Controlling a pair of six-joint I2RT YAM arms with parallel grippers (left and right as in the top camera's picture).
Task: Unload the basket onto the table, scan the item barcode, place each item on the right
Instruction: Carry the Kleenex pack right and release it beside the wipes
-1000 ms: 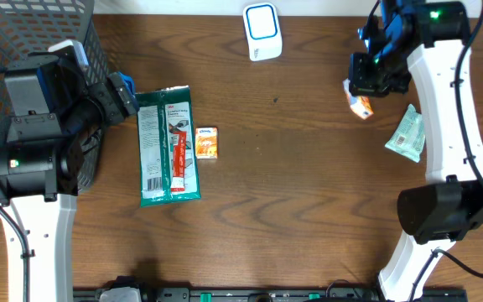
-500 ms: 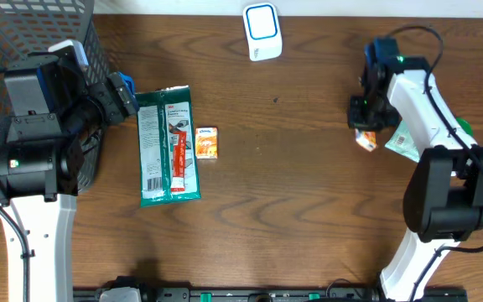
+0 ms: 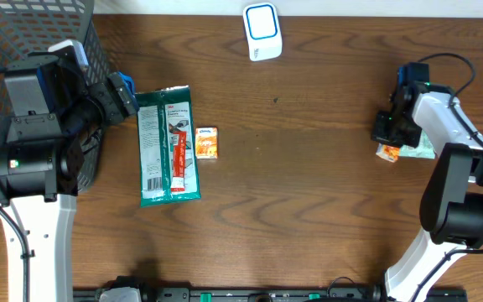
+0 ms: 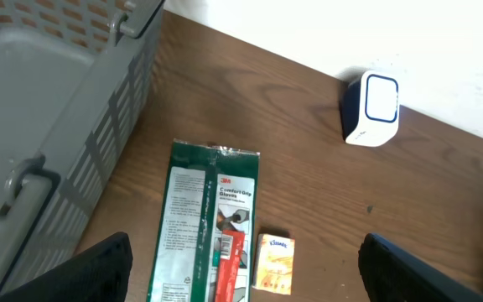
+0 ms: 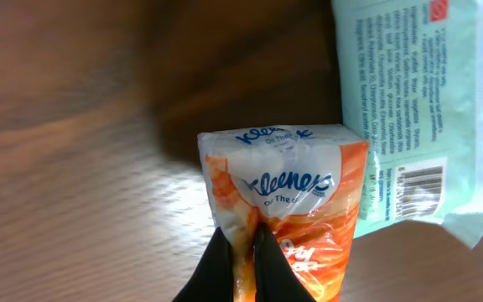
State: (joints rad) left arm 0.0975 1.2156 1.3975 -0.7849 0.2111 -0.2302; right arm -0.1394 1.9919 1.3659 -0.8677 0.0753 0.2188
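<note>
Off to the right, the right gripper (image 5: pixel 241 245), pinching the Kleenex pack (image 5: pixel 285 197), has swung down beside the wipes (image 5: pixel 409 109), away from the scanner (image 3: pixel 262 31) (scan likely over); left gripper (image 4: pixel 243 273) gapes

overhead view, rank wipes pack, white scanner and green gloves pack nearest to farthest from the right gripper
1. wipes pack, just beside the right gripper
2. white scanner, top centre
3. green gloves pack, left side

Glove packet (image 3: pixel 168 144) lies between basket (image 3: pixel 23 25) and tissue pack (image 3: pixel 206 143).
</note>
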